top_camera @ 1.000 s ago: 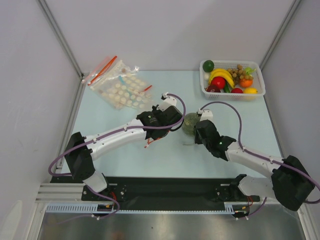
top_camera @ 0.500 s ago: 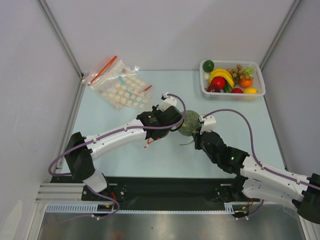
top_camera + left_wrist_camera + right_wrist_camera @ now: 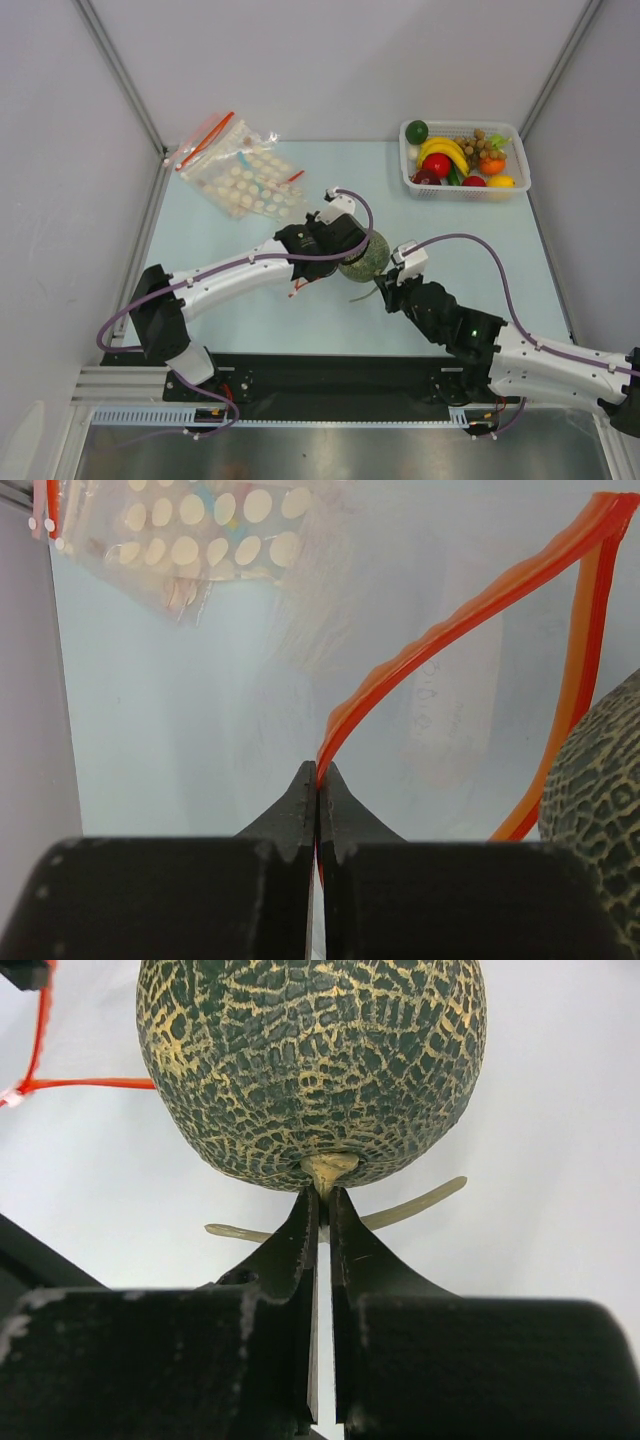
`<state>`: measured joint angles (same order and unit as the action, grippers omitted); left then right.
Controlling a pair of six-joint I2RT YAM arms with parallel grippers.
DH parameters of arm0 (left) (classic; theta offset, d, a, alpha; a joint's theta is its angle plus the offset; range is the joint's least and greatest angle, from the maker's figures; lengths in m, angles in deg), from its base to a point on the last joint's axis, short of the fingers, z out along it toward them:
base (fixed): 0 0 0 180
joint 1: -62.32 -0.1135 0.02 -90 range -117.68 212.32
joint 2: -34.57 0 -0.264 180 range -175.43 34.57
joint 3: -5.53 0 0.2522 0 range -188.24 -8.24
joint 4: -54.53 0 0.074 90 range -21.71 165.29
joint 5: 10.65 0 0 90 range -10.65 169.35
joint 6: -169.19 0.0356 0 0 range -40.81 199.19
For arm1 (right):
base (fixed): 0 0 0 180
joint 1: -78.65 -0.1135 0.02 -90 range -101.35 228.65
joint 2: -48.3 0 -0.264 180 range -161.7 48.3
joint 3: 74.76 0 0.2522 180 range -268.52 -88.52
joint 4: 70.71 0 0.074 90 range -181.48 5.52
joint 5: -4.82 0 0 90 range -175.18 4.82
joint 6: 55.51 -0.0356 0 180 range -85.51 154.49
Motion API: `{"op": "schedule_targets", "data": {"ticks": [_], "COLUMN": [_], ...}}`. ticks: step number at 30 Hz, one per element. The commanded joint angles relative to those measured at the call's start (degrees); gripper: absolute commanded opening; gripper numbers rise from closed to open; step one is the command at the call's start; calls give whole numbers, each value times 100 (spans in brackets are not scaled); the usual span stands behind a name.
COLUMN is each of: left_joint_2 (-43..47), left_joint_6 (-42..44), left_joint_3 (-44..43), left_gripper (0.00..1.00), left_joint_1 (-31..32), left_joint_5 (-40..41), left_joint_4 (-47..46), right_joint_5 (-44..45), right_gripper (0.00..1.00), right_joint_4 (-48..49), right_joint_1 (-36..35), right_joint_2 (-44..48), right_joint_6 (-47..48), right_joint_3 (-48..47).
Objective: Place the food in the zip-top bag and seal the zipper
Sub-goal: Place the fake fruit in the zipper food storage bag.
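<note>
Now, rough grey-green netted ball (image 3: 311, 1065), right claw (image 3: 320, 1205) pinching its stem, left claw (image 3: 318, 780) clamped on red zipper (image 3: 470, 613).

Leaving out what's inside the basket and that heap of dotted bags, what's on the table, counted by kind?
Robot arms: 2 (left arm, right arm)
Grey-green netted ball: 1
Clear zip-top bag: 1
White basket: 1
Total: 5

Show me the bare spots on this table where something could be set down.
Bare: the far strip of the pale blue table between the disc-patterned clear bags and the white fruit basket; also the right side between basket and right arm. Crowded: centre, where both arms meet at the rough grey-green ball and clear zip-top bag.
</note>
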<state>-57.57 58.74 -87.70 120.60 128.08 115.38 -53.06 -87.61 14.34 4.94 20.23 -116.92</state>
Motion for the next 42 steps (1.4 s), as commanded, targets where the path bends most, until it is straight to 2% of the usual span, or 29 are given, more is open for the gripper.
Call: {"op": "schedule_targets", "data": {"ticks": [1,5,13,21,27,30,32,36,42], "left_joint_2": [143,187,486,653,934,891,891,917,768], "left_joint_6": [23,76,120,155,646,709,796,981,1323], "left_joint_3": [-87,-105,27,80,361,370,396,484,563], "left_gripper": [0,0,0,0,0,0,0,0,0], "left_joint_1": [60,192,386,421,544,667,711,746,887], "left_joint_5": [84,49,-171,-162,-549,-505,-487,-786,-734], "left_joint_4": [-16,-59,-235,-305,-745,-833,-981,-1211,-1587], "right_joint_5": [137,-293,-514,-794,-1154,-1873,-2673,-3868,-4301], "right_gripper": [0,0,0,0,0,0,0,0,0], "right_joint_4": [612,902,1157,1412,1474,1465,1543,1658,1623], "right_joint_1": [-116,-178,-178,-169,-30,357,866,1544,1720], "right_joint_2": [125,117,-103,-727,-772,-535,-411,-297,-533], "right_joint_6": [222,363,398,319,232,21,-216,-525,-674], "right_joint_3": [1,89,116,54,1,80,203,309,186]}}
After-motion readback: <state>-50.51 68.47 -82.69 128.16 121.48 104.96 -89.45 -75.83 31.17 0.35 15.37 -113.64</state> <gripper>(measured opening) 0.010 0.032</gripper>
